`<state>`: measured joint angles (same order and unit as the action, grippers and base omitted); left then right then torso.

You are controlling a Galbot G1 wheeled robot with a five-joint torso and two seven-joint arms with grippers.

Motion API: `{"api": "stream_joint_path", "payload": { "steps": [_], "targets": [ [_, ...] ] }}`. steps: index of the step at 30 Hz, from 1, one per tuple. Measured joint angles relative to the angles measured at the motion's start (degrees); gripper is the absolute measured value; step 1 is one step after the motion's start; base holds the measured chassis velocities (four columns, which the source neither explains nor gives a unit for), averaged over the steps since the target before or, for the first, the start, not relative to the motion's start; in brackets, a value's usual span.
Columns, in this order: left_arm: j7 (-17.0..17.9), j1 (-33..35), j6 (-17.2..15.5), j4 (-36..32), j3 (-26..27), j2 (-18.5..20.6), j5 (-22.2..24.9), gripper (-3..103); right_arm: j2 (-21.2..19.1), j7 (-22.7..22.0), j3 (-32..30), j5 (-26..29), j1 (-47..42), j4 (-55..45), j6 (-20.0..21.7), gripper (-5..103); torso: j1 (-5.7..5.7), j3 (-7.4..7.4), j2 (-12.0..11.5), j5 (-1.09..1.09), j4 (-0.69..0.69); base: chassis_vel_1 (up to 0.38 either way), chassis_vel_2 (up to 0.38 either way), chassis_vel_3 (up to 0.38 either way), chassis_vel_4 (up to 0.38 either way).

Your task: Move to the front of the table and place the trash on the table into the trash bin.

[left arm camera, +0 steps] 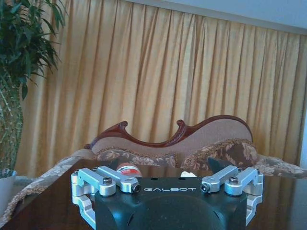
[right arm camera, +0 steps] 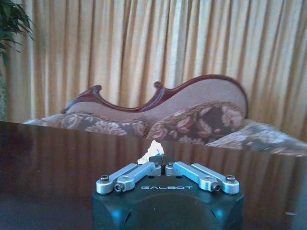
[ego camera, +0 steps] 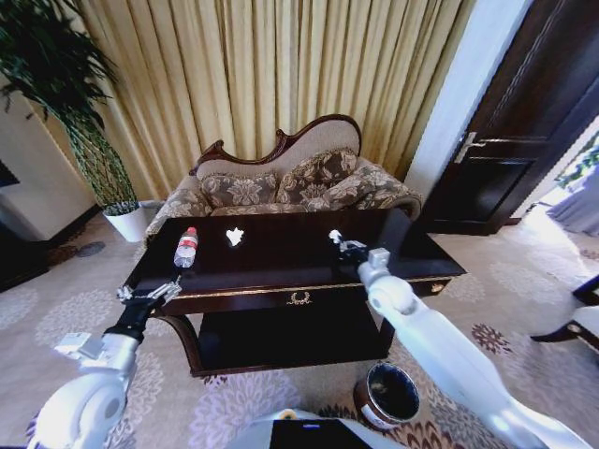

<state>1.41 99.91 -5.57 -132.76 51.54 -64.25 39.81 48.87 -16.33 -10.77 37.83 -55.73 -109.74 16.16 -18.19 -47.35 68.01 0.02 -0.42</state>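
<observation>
The right tool point(ego camera: 335, 238), pressed together on a small white crumpled paper wad point(right arm camera: 152, 149) over the dark glossy wooden table point(ego camera: 281, 271), may drop it short of the round dark-brown bin point(ego camera: 387, 397); the left tool point(ego camera: 150, 295) hangs spread.

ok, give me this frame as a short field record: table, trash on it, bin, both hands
table: large dark glossy wooden table with gold trim, in front of a floral sofa
trash: clear plastic water bottle with red cap lying at the table's left; white crumpled paper wad beside it
bin: small round dark-brown bin with black liner, on the carpet, front right of the table
left hand: open, at the table's front-left edge
right hand: shut, over the tabletop, something white at its tips
</observation>
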Motion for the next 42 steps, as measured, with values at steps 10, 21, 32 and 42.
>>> {"api": "stream_joint_path", "payload": {
  "steps": [10, 21, 32, 42],
  "targets": [
    [0.03, -1.67, 0.00, 1.35, -1.25, 1.50, 0.46, 100, -2.93, -7.21, -3.64, 0.61, -4.76, -5.59, -0.11, 0, 0.00, 0.00, 0.00, 0.00, 0.05, 0.000, 0.000, 0.000, 0.000],
    [0.03, -3.91, -0.24, 4.50, -1.04, 4.13, 2.78, 100, -2.87, -8.54, -11.75, 0.06, -10.46, -5.55, 0.02, 0, 0.00, 0.00, 0.00, -0.01, 0.02, 0.000, 0.000, 0.000, 0.000],
    [0.19, -4.60, -1.18, 4.60, -0.90, 6.20, 3.65, 100, 1.50, -6.55, -20.36, -4.06, -21.20, -9.10, -0.79, 0, 0.00, 0.00, 0.00, 0.00, 0.01, 0.000, 0.000, 0.000, 0.000],
    [0.18, -3.71, -1.21, 3.83, -1.14, 5.79, 3.24, 100, 2.90, -6.60, -21.84, -4.52, -25.30, -12.80, -0.43, 0, 0.00, 0.00, 0.00, -0.01, 0.03, 0.000, 0.000, 0.000, 0.000]
  ]
}}
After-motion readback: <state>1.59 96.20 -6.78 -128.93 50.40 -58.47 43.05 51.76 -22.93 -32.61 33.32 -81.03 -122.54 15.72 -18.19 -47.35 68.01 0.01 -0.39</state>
